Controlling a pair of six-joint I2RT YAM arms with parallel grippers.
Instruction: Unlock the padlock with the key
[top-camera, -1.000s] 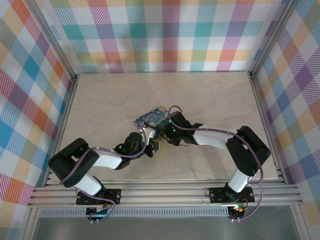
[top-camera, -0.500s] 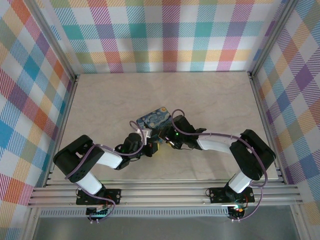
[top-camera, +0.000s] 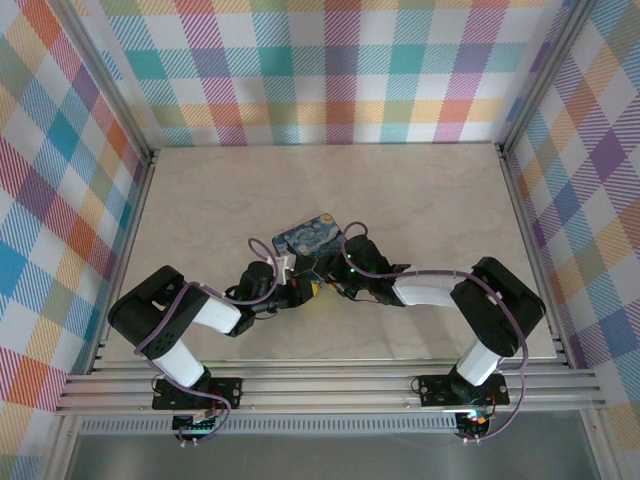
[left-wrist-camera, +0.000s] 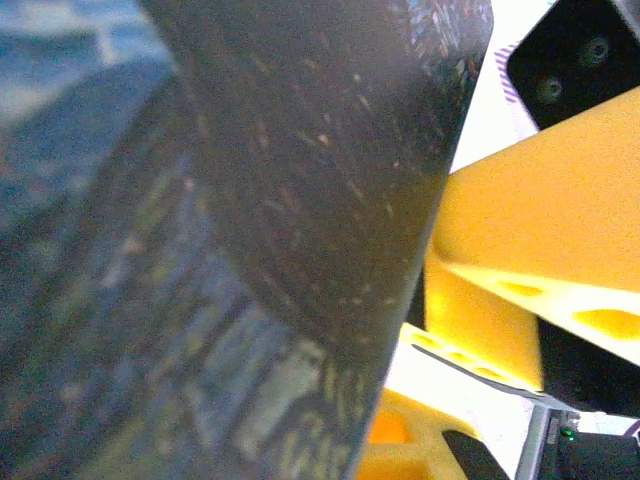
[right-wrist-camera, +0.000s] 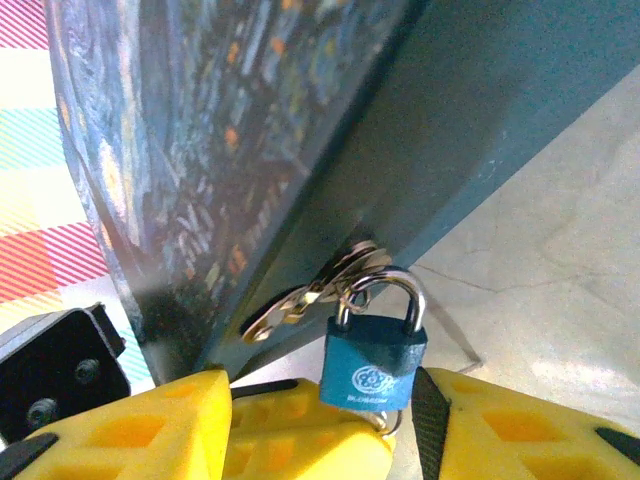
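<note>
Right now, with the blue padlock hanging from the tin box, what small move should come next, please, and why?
Probably close the right claw on the small blue metal padlock: it hangs free from the hasp of the dark blue starry-print tin box, by that claw's parted fingers.

A dark blue starry-night-print tin box (top-camera: 308, 235) is held tilted by the left claw near the middle of the pale marbled tabletop (top-camera: 440, 195). A silver metal hasp (right-wrist-camera: 300, 302) sticks out from its side. Pastel plaid walls (top-camera: 340, 70) surround three sides; aluminium rails (top-camera: 330, 385) line the near edge.
</note>
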